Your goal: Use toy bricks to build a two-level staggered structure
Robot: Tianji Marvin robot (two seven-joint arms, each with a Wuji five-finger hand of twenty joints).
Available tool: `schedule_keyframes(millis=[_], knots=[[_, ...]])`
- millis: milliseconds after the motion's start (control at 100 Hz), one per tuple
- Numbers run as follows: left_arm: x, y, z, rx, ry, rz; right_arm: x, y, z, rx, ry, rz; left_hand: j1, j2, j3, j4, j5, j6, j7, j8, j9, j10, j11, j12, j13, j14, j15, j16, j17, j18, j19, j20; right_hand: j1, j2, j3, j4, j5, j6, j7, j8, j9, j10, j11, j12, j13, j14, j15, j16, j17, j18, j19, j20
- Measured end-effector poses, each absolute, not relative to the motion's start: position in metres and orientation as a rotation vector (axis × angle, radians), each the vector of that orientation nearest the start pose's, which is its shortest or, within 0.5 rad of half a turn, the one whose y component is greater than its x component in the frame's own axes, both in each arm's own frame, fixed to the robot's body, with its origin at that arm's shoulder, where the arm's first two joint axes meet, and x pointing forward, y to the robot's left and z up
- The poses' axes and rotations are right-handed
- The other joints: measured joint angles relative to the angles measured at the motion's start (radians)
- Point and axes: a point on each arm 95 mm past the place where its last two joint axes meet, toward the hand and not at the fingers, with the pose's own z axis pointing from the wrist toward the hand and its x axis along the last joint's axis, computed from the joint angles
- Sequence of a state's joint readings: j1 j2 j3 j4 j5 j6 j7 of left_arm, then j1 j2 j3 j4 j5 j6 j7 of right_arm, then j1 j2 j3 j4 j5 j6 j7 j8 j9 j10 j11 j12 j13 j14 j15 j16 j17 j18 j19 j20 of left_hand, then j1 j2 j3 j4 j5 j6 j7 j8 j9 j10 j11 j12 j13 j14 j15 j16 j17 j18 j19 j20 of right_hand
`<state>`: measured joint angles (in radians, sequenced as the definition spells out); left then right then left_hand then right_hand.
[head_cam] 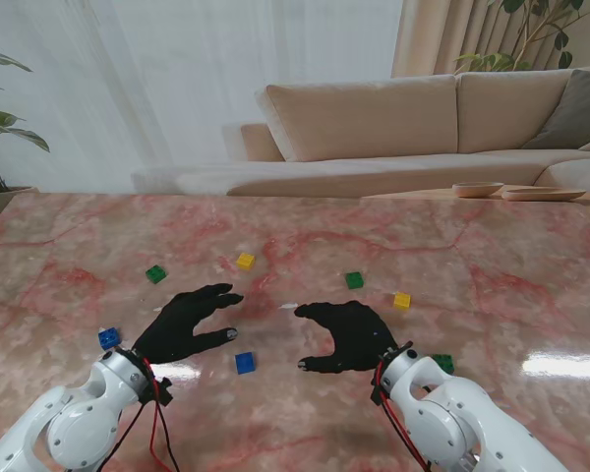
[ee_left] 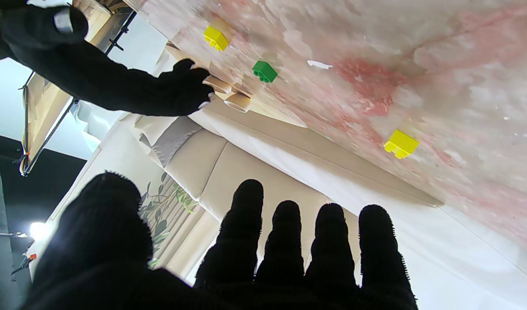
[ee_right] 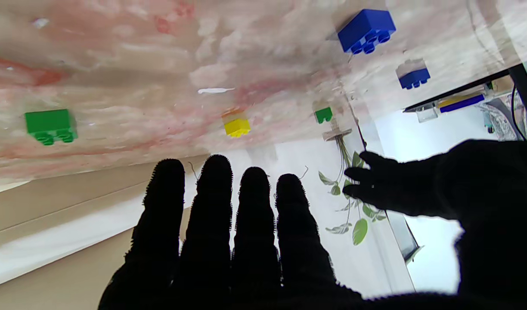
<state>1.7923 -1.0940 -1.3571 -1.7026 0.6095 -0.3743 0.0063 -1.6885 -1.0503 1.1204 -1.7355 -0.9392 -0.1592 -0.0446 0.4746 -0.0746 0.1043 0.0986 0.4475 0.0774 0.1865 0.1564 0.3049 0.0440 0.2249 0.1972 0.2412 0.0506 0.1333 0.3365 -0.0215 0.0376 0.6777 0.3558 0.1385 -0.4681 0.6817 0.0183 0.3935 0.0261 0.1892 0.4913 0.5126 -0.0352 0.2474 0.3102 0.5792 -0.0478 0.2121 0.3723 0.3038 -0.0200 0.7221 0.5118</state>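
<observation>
Both hands empty, fingers spread: left hand (head_cam: 187, 324) and right hand (head_cam: 346, 334) on edge over table (head_cam: 492, 285)

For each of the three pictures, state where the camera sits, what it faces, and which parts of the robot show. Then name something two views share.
Stand view: above the shoulders, looking down at the table and scattered bricks; both arms, left hand and right hand show.
Left wrist view: along the left hand's fingers; the right hand crosses it.
Right wrist view: along the right hand's fingers; the left hand shows.
Shared: the blue brick between the hands shows in the stand and right wrist views.
</observation>
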Motion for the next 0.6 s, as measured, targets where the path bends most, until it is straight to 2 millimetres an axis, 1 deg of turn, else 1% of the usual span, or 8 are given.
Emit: schedule_keyframes(millis=[60, 120, 190, 270, 360, 510, 530, 600], knots=[[0.337, 0.011, -0.327, -1.427, 1.411, -2.0, 0.339, 0.065, -0.336, 1.135, 1.712, 1.723, 0.0, 0.0, 0.0, 0.0, 0.0, 0.0, 0.0, 0.0, 0.0, 0.0, 0.0, 0.0, 0.0, 0.0, 0.0, 0.0, 0.0, 0.0, 0.0, 0.0, 0.041, -0.027, 0.005, -0.006, 0.0, 0.001, 0.0, 0.001, -0.004, -0.001, 0.045, 0.056, 0.0, -0.009, 0.057, 0.047, 0.003, 0.0, 0.035, 0.064], [0.337, 0.015, -0.323, -1.419, 1.403, -1.999, 0.342, 0.077, -0.34, 1.116, 1.744, 1.703, 0.0, 0.0, 0.0, 0.0, 0.0, 0.0, 0.0, 0.0, 0.0, 0.0, 0.0, 0.0, 0.0, 0.0, 0.0, 0.0, 0.0, 0.0, 0.0, 0.0, 0.053, -0.049, 0.008, -0.006, 0.0, 0.001, 0.004, 0.002, -0.015, -0.002, 0.087, 0.108, 0.001, -0.018, 0.129, 0.104, 0.003, 0.0, 0.059, 0.124], [0.336, 0.017, -0.321, -1.409, 1.397, -1.997, 0.345, 0.087, -0.344, 1.084, 1.783, 1.673, 0.0, 0.0, 0.0, 0.0, 0.0, 0.0, 0.0, 0.0, 0.0, 0.0, 0.0, 0.0, 0.0, 0.0, 0.0, 0.0, 0.0, 0.0, 0.0, 0.0, 0.053, -0.074, 0.005, -0.006, 0.0, 0.001, 0.007, 0.009, -0.037, -0.006, 0.137, 0.162, -0.007, -0.024, 0.24, 0.161, 0.003, -0.001, 0.084, 0.175], [0.335, 0.021, -0.318, -1.4, 1.389, -1.995, 0.349, 0.099, -0.351, 1.062, 1.816, 1.644, 0.0, 0.0, 0.0, 0.0, 0.0, 0.0, 0.0, 0.0, 0.0, 0.0, 0.0, 0.0, 0.0, 0.0, 0.0, 0.0, 0.0, 0.0, 0.0, 0.0, 0.088, -0.104, 0.007, -0.007, -0.003, 0.003, 0.008, 0.009, -0.051, -0.011, 0.201, 0.221, -0.027, -0.033, 0.35, 0.223, 0.001, -0.006, 0.115, 0.224], [0.333, 0.024, -0.316, -1.393, 1.385, -1.992, 0.354, 0.112, -0.362, 1.031, 1.851, 1.618, 0.0, 0.0, 0.0, 0.0, 0.0, 0.0, 0.0, 0.0, 0.0, 0.0, 0.0, 0.0, 0.0, 0.0, 0.0, 0.0, 0.0, 0.0, 0.0, 0.0, 0.1, -0.13, 0.002, -0.007, -0.019, 0.005, 0.008, 0.009, -0.062, -0.03, 0.259, 0.278, -0.037, -0.056, 0.45, 0.258, 0.0, -0.007, 0.149, 0.247], [0.33, 0.028, -0.314, -1.387, 1.385, -1.984, 0.365, 0.127, -0.379, 1.033, 1.89, 1.605, 0.0, 0.0, 0.0, 0.0, 0.0, 0.0, 0.0, 0.0, 0.0, 0.0, 0.0, 0.0, 0.0, 0.0, 0.0, 0.0, 0.0, 0.0, 0.0, 0.0, 0.1, -0.131, 0.002, -0.008, -0.021, 0.015, 0.009, 0.013, -0.065, -0.033, 0.313, 0.333, -0.034, -0.064, 0.506, 0.276, -0.006, -0.007, 0.186, 0.259], [0.33, 0.029, -0.314, -1.386, 1.385, -1.983, 0.366, 0.129, -0.381, 1.03, 1.892, 1.606, 0.0, 0.0, 0.0, 0.0, 0.0, 0.0, 0.0, 0.0, 0.0, 0.0, 0.0, 0.0, 0.0, 0.0, 0.0, 0.0, 0.0, 0.0, 0.0, 0.0, 0.1, -0.131, 0.002, -0.024, -0.025, 0.015, 0.011, 0.02, -0.065, -0.034, 0.32, 0.34, -0.034, -0.064, 0.513, 0.282, -0.006, -0.007, 0.187, 0.26], [0.328, 0.029, -0.314, -1.386, 1.386, -1.981, 0.368, 0.137, -0.387, 1.006, 1.896, 1.612, 0.0, 0.0, 0.0, 0.0, 0.0, 0.0, 0.0, 0.0, 0.0, 0.0, 0.0, 0.0, 0.0, 0.0, 0.0, 0.0, 0.0, 0.0, 0.0, 0.0, 0.1, -0.131, 0.002, -0.026, -0.032, 0.017, 0.023, 0.035, -0.075, -0.035, 0.331, 0.351, -0.04, -0.065, 0.528, 0.283, -0.012, -0.01, 0.2, 0.26]])
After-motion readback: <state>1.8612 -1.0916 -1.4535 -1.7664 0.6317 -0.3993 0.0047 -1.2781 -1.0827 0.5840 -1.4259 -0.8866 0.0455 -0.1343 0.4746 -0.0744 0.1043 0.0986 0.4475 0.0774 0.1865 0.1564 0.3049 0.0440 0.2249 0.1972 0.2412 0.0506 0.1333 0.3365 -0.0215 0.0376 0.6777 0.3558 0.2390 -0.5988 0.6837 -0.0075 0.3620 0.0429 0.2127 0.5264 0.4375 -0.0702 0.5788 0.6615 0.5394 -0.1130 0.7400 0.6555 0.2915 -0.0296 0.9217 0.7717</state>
